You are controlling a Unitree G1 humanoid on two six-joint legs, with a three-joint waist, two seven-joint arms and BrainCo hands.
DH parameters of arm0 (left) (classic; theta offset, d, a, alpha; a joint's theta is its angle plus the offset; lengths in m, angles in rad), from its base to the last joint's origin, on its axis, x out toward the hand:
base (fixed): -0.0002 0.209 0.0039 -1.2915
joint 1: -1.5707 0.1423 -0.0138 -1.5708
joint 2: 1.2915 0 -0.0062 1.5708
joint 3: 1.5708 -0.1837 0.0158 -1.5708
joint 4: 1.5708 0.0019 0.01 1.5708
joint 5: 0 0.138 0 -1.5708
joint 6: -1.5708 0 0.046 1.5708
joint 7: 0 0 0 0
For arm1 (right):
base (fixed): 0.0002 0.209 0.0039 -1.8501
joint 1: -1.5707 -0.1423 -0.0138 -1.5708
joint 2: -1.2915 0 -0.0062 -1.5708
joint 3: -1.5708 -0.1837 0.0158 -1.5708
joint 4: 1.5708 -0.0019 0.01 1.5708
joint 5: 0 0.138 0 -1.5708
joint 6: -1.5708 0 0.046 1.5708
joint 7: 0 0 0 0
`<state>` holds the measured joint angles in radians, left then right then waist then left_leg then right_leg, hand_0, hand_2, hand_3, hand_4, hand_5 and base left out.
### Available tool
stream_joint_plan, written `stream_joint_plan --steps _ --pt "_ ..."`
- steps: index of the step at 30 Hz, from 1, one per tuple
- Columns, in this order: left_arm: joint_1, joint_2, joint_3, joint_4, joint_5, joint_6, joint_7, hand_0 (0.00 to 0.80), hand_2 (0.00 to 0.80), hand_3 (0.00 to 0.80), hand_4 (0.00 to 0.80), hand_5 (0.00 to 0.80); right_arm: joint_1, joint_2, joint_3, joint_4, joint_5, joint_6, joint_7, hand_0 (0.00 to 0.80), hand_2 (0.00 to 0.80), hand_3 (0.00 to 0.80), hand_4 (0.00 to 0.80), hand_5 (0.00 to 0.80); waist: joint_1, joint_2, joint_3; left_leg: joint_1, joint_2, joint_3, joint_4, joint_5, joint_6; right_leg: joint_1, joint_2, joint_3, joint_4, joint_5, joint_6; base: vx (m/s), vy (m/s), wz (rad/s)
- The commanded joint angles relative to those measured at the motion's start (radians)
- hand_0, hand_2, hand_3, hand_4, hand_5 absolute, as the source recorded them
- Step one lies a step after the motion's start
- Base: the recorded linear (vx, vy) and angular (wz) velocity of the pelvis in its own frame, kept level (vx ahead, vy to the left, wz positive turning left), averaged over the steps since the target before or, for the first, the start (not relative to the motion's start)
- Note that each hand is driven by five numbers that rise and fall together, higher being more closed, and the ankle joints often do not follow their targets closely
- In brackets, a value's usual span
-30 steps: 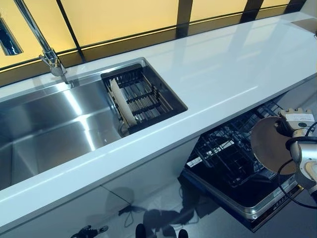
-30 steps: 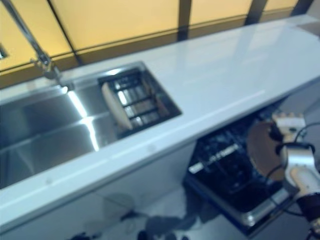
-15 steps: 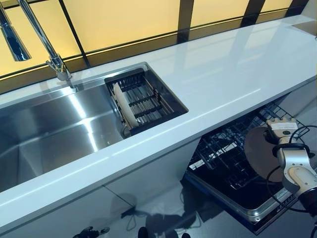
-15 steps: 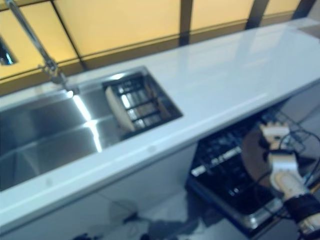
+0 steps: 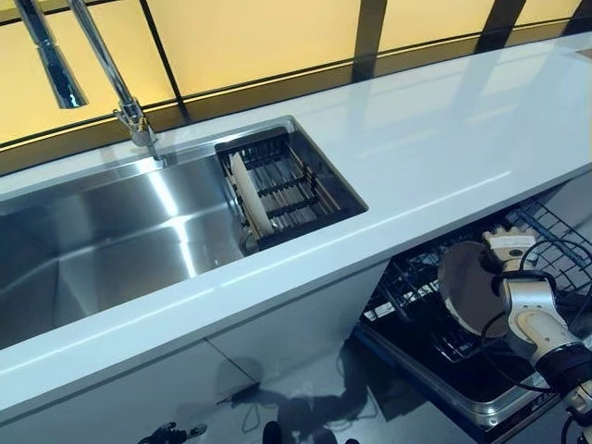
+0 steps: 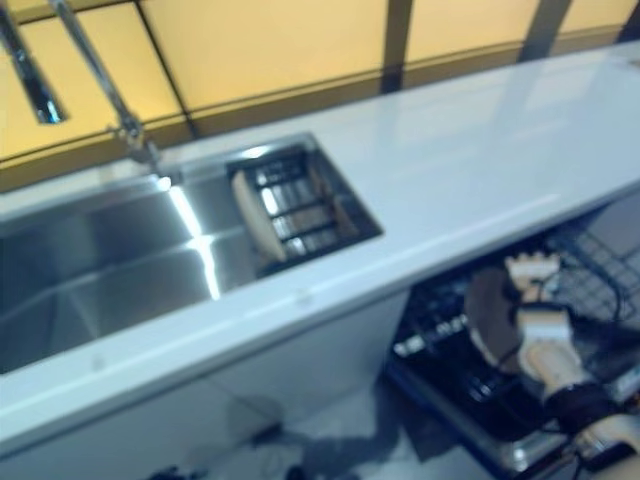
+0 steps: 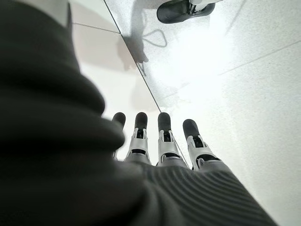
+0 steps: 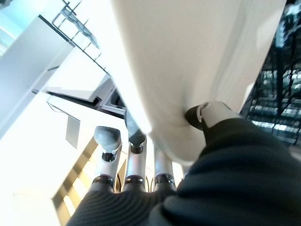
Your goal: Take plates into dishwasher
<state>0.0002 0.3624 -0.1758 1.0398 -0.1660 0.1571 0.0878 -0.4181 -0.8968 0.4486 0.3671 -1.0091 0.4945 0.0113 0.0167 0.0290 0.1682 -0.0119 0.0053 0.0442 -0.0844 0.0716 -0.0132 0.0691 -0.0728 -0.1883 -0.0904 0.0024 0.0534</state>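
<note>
We see the round pale plate (image 5: 470, 287) held on edge over the pulled-out black wire dishwasher rack (image 5: 421, 277), below the front lip of the long white countertop (image 5: 435, 129); its broad face is turned toward the sink side and up toward us, and its rim runs roughly up and down. Our right hand (image 5: 508, 252) sits at the plate's far edge with the silver-grey forearm (image 5: 536, 319) coming up from the lower right. In the right wrist view the plate's (image 8: 188, 70) pale surface fills the upper middle of the frame, the thumb (image 8: 207, 113) presses against one face and the fingers (image 8: 134, 136) lie along the other, so the hand pinches the plate between them. A second pale plate (image 5: 251, 195) stands on edge in the dark slatted drainer basket (image 5: 291, 180) set in the right end of the stainless steel sink (image 5: 111, 240), beside the chrome gooseneck tap (image 5: 111, 74). Our left hand (image 7: 160, 146) shows best in its own wrist view, fingers straight and side by side, holding nothing, over the pale tiled floor (image 7: 235, 84).
</note>
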Motion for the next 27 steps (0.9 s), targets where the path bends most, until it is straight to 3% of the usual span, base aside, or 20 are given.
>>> stream_joint_plan --steps 1,12,27 --pt "-0.033 0.021 -0.037 0.022 0.015 0.004 0.012 0.0 0.0 0.0 0.0 0.0 -0.151 -0.003 0.066 0.05 -0.082 0.049 -0.013 0.8 0.8 0.8 0.8 0.8 0.043 -0.016 0.001 0.043 -0.045 0.013 -0.003 -0.134 0.051 -0.017 0.031 -0.023 0.003 -0.033 0.012 -0.005 0.013 0.08" --pt "-0.021 0.022 -0.049 0.004 0.005 -0.003 0.006 0.0 0.0 0.0 0.0 0.0 -0.193 0.028 0.147 0.127 -0.137 0.063 0.028 0.8 0.8 0.8 0.8 0.8 0.069 0.003 0.012 0.026 -0.055 -0.009 -0.003 -0.124 0.052 -0.024 0.021 -0.041 0.003 -0.031 0.011 -0.009 0.015 0.09" --pt "-0.015 0.028 -0.071 -0.009 0.01 -0.009 -0.007 0.0 0.0 0.0 0.0 0.0 -0.218 0.085 0.221 0.263 -0.031 0.075 0.057 0.8 0.8 0.8 0.8 0.8 0.092 0.022 0.019 0.022 -0.063 -0.023 -0.003 -0.118 0.051 -0.024 0.012 -0.057 0.004 -0.028 0.01 -0.005 0.007 0.05"
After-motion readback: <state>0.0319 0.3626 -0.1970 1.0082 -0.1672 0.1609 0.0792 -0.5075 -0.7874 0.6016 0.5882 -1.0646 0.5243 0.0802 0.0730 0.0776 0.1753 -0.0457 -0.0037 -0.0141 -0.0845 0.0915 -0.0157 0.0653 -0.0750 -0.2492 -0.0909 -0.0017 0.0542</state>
